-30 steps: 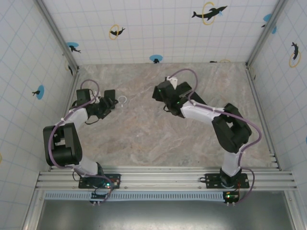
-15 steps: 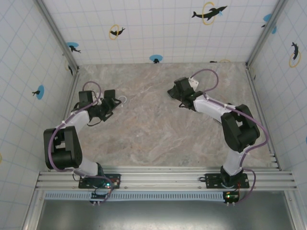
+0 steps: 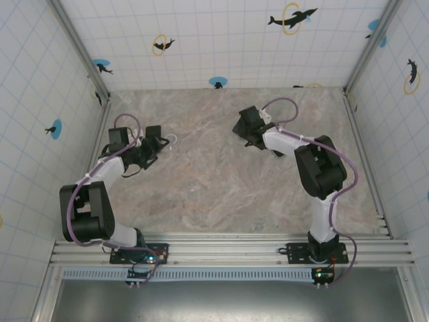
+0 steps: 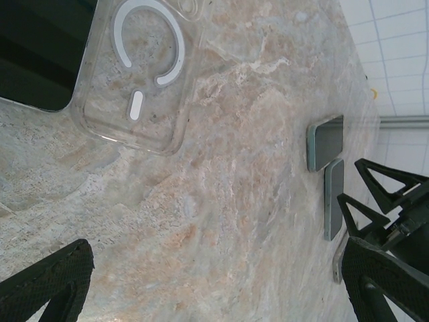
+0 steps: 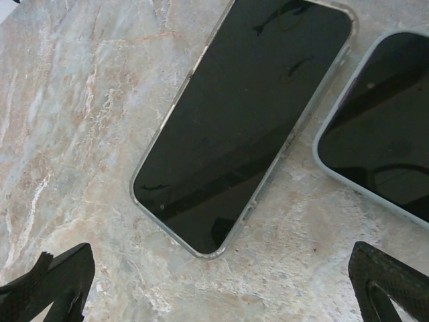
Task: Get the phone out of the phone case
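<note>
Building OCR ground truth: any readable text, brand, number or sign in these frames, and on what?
No readable words or numbers.
Empty clear case: white ring-and-bar mark, no letters.
Cased phone, second phone: screens dark.
Wall decals: dolphins with hoops, no words.

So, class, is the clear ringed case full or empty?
Empty: marble of the table shows straight through the case; nothing sits inside.

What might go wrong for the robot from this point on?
The black phone in a clear case lies close beside a second black phone with a pale rim; the open right fingers may grab the wrong one. The empty white-ringed clear case nearly vanishes against the marble table, so it is easily missed.
</note>
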Robot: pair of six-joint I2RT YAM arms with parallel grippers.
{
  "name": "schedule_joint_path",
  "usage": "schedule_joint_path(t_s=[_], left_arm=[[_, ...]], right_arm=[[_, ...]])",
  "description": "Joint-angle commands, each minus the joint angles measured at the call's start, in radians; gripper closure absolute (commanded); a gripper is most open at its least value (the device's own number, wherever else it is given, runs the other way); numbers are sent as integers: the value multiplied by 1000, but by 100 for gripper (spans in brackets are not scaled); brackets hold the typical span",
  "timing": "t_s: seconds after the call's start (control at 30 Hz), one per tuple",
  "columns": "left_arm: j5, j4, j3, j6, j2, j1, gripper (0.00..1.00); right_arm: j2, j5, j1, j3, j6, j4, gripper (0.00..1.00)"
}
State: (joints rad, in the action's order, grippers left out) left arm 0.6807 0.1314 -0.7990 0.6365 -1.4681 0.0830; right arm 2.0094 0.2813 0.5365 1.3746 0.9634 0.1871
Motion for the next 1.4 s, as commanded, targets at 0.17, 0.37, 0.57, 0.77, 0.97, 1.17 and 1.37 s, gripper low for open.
schedule_joint_path(t_s=[0.17, 0.37, 0.57, 0.77, 0.97, 1.17, 1.37], left_arm=[[28, -4, -9, 7, -6, -6, 3], [26, -5, -14, 12, -4, -6, 3], [23, 1, -9, 11, 2, -6, 3], [19, 10, -6, 8, 6, -6, 3], [16, 19, -4, 4, 9, -6, 3], [17, 21, 1, 2, 8, -7, 3], [16, 20, -2, 1, -1, -9, 3]], right_arm=[[93, -7, -7, 96, 36, 51, 1], [144, 6, -11, 151, 32, 75, 1], [193, 27, -20, 195, 21, 95, 2], [255, 38, -29, 266, -16, 118, 2], [337, 74, -41, 379, -65, 191, 3], [397, 101, -54, 468, -96, 254, 3], [448, 125, -59, 532, -145, 298, 3]])
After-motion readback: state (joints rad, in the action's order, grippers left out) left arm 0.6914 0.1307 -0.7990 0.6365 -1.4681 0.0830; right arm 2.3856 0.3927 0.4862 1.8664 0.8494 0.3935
